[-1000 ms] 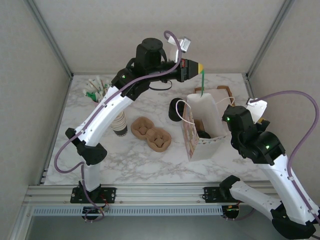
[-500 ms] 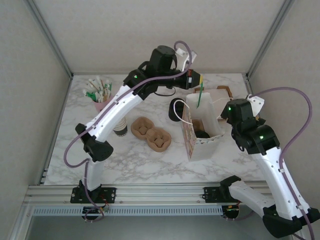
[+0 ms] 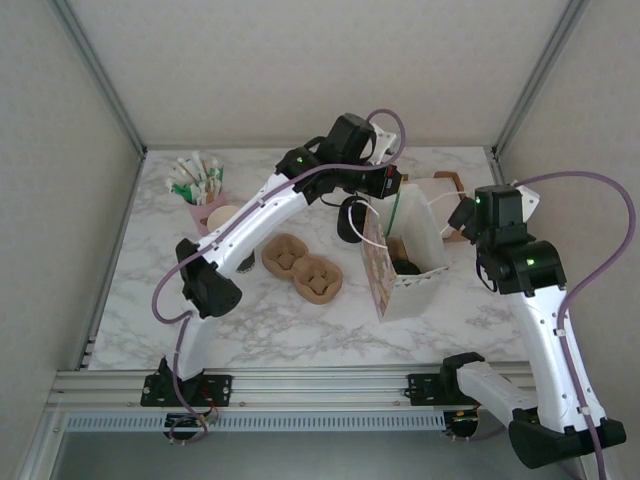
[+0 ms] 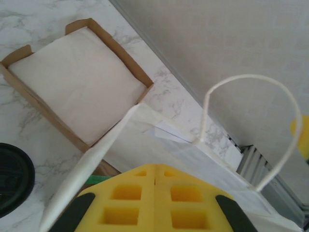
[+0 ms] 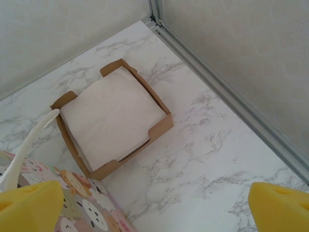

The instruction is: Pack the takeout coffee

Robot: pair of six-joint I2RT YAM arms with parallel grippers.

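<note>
1. Nearest, the paper bag [image 3: 385, 285] stands open on the marble worktop [image 3: 300, 320]. Its side carries a print of small cartoon animal faces, and a white loop handle [image 4: 204, 116] stands up over the mouth.
2. The takeout coffee [image 3: 407, 267] is inside the bag, seen as a dark round lid low against the right wall. The bag's walls hide its sides.
3. Just left of the bag lie two brown pulp cup carriers [image 3: 302, 267], touching each other.
4. The left arm crosses above the worktop. The left tool [image 4: 154, 174] hangs over the bag's mouth, its yellow pads pressed together on a thin green stick [image 4: 94, 180].
5. A black squat cylinder [image 3: 349, 220] stands just beside the bag's far left corner, under that arm.
6. The right tool [image 5: 154, 205] is spread wide and holds nothing, near the bag's far right corner.
7. Beyond the bag sits a cardboard tray [image 5: 161, 128] of white napkins [image 5: 111, 116].
8. Far left, a pink cup [image 3: 203, 210] holds green-and-white sachets, with a cream round rim [image 3: 222, 214] just beside it.
</note>
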